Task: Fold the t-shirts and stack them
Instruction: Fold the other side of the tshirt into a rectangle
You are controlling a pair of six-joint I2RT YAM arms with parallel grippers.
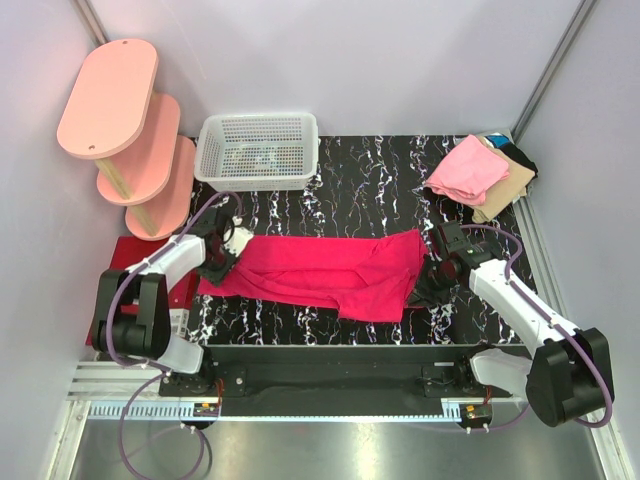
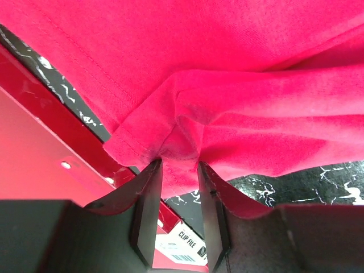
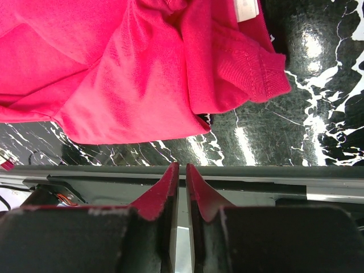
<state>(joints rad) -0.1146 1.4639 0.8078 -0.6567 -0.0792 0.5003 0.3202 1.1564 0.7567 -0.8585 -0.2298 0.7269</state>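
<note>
A pink shelf [image 1: 125, 120] stands left of the basket [image 1: 258, 150], and a stack [image 1: 478, 172] of folded shirts lies well to its right. The red shirt [image 1: 320, 268] is spread on the table [image 1: 380, 170], on the arms' side of the basket. The left gripper [image 2: 178, 165] is still closing on its bunched edge. The right gripper [image 3: 180, 166] has its jaws almost together on nothing, and the shirt lies just beyond them. From the top view, both grippers' fingertips are hard to make out.

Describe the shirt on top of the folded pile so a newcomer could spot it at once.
On the black marbled table, look to the far right corner, well right of the white mesh basket, where a small pile of folded shirts lies. The light pink shirt sits on top, paler than the magenta shirt spread between the arms, with a tan shirt and a dark shirt under it.
</note>
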